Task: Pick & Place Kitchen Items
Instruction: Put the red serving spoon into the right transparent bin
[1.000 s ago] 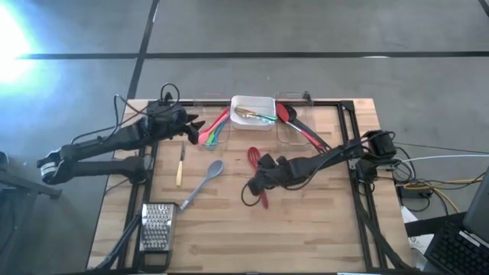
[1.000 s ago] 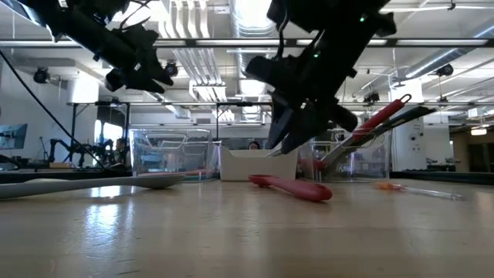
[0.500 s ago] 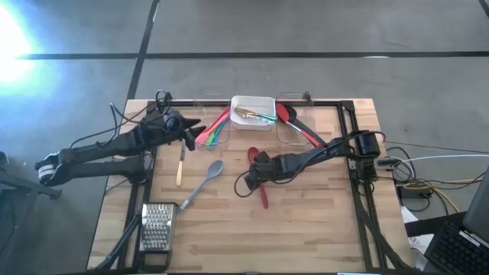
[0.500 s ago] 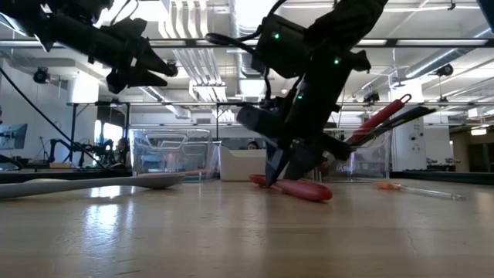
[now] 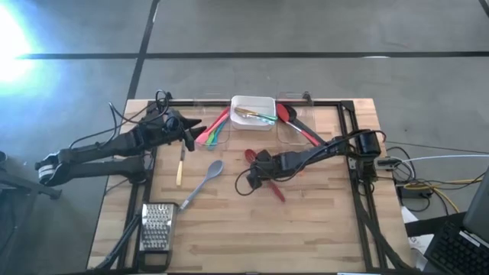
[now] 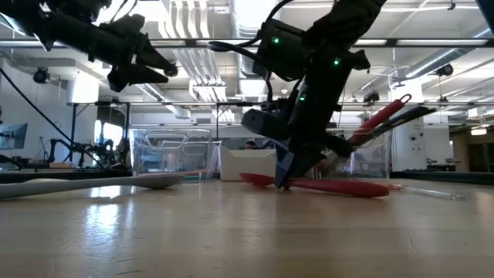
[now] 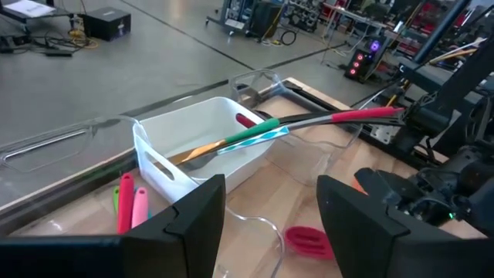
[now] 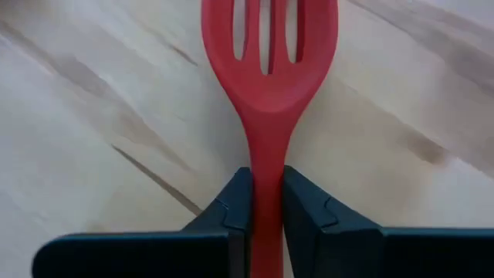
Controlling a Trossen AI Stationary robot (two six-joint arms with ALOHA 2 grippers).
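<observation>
1. The red slotted spoon (image 5: 265,174) has swung round on the table (image 5: 306,229) since half a second ago: its handle then ran toward the near edge, and it now trails off at an angle toward the right arm's side. In the low view it lies flatter and longer across the wood.

2. The right gripper (image 8: 266,202) has come down at mid-table and closed on the spoon's neck — its wrist view shows both fingers (image 8: 231,202) pressed against the red stem just below the slotted bowl. The spoon looks as if it is not yet lifted.

3. That probably means the grasp is made and the carry is next; the turn of the handle suggests the spoon slid as the fingers shut, so the hold may sit off-centre.

4. The left gripper (image 7: 270,212) hangs above the far left part of the table, fingers apart and holding nothing.

5. Containers at the far edge:
   - the white bin (image 5: 252,101), in the middle, holds a utensil with a green-and-white handle and another, yellowish one;
   - a clear container (image 7: 46,147) beside it, on the left arm's side, has pink, green and red handles (image 5: 213,131) at it — whether all rest inside cannot be told;
   - a clear container (image 5: 294,131) on the other side carries long red and black utensils leaning out.

6. Loose on the table: a grey spoon (image 5: 203,182), a small yellow-handled piece (image 5: 180,168) and the metal grater (image 5: 157,227).
</observation>
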